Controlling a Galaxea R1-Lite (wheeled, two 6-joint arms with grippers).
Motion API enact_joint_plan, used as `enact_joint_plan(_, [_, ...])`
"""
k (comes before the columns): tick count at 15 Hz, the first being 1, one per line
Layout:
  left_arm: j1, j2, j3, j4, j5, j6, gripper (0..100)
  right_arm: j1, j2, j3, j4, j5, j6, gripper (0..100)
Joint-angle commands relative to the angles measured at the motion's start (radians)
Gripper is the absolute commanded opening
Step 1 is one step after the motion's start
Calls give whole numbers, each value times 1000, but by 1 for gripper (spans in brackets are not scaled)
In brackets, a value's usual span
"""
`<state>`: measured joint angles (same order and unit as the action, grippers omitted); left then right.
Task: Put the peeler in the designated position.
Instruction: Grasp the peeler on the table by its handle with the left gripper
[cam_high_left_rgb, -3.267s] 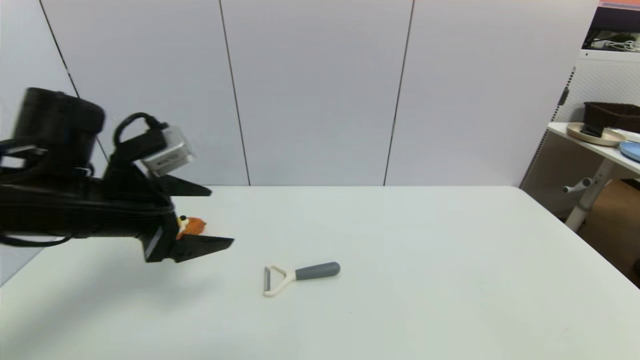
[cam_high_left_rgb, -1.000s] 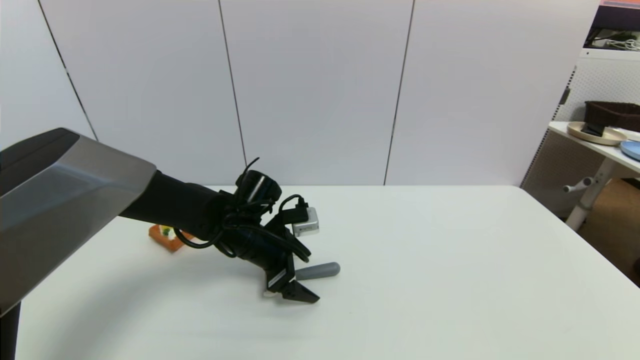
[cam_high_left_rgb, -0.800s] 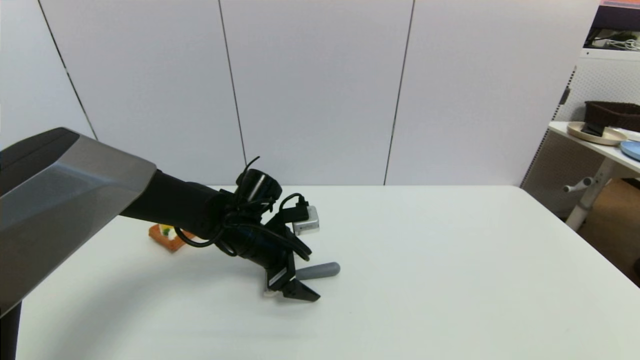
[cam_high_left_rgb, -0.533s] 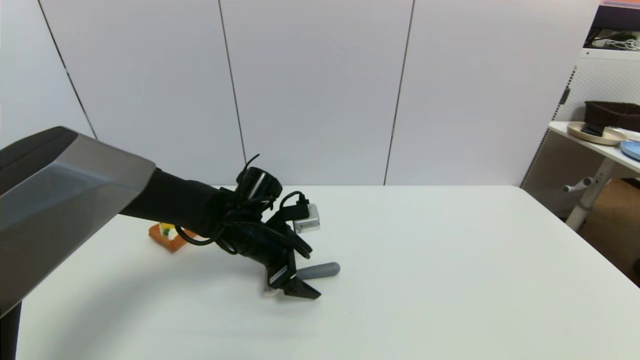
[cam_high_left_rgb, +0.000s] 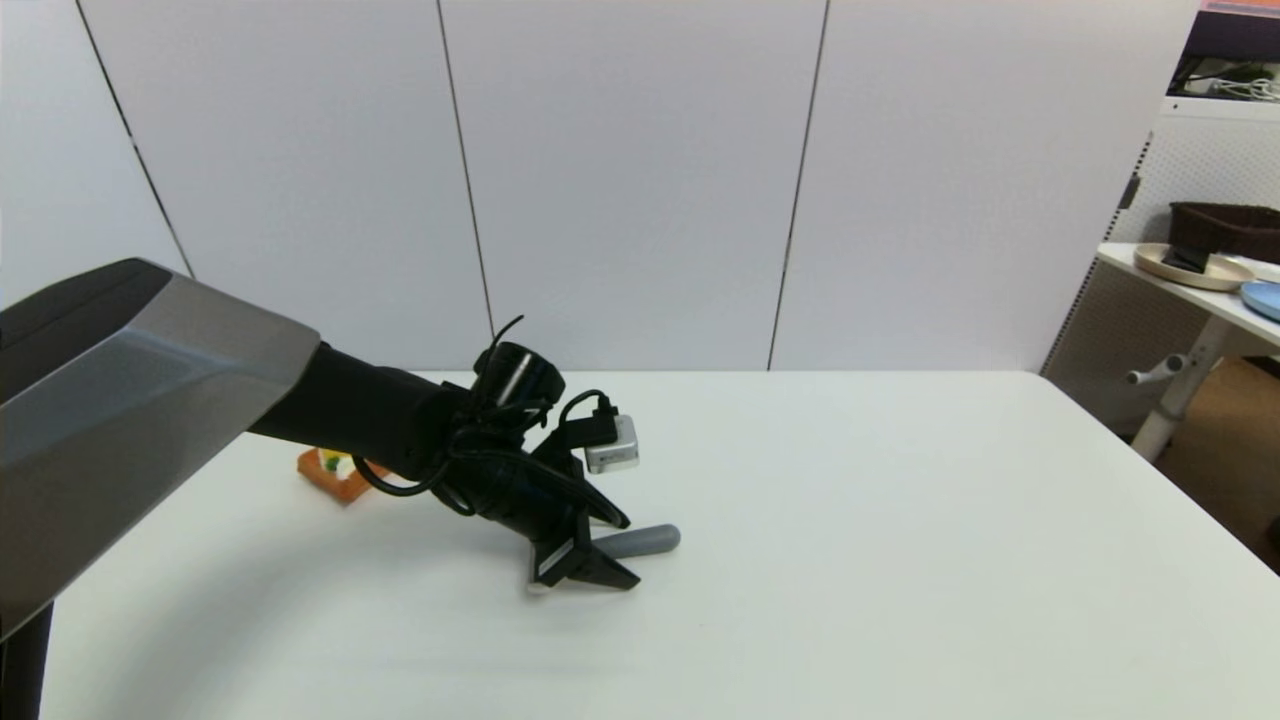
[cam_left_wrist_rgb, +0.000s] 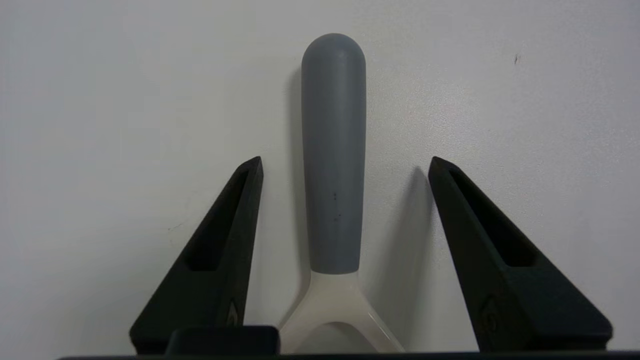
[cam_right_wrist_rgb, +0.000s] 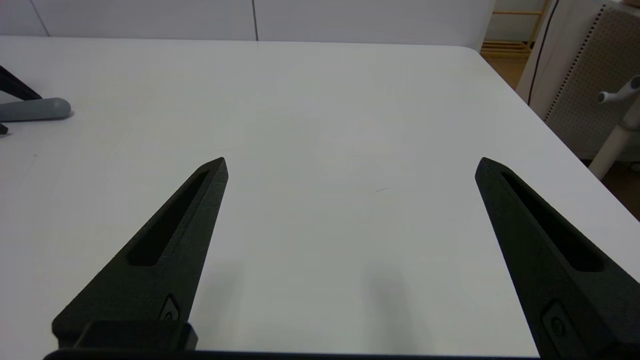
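Peeler (cam_left_wrist_rgb: 333, 165) flat on table (cam_high_left_rgb: 900, 520), lower centre of head view; left gripper (cam_left_wrist_rgb: 345, 165) wide, straddling grey handle, not touching; light, rigid, smooth; grip mid-handle; right gripper (cam_right_wrist_rgb: 350, 165) wide, idle.

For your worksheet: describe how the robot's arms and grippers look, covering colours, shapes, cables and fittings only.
The left arm has a grey angular shell, then a black forearm wrapped in looping black cables, with a small silver box by the wrist. The left gripper and right gripper each have two matte black, pointed wedge fingers with slot-shaped recesses.
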<state>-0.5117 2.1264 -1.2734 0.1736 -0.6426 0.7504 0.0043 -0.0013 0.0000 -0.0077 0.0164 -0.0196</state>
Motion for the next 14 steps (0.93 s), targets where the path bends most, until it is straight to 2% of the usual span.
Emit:
enact_joint_plan(1, [-1,-3,0,1,-11,6,0,0,0,0,-2,0,0,100])
enact_joint_plan(9, [16,-89,0,38,1,10,0,0,0,0,0,0,0,100])
enact_joint_plan(12, [110,-212,-6,139,43,26,0,0,0,0,-2,0,0,100])
enact_joint_plan(14, [200,-273,-7,149,67,27,0,0,0,0,-2,0,0,100])
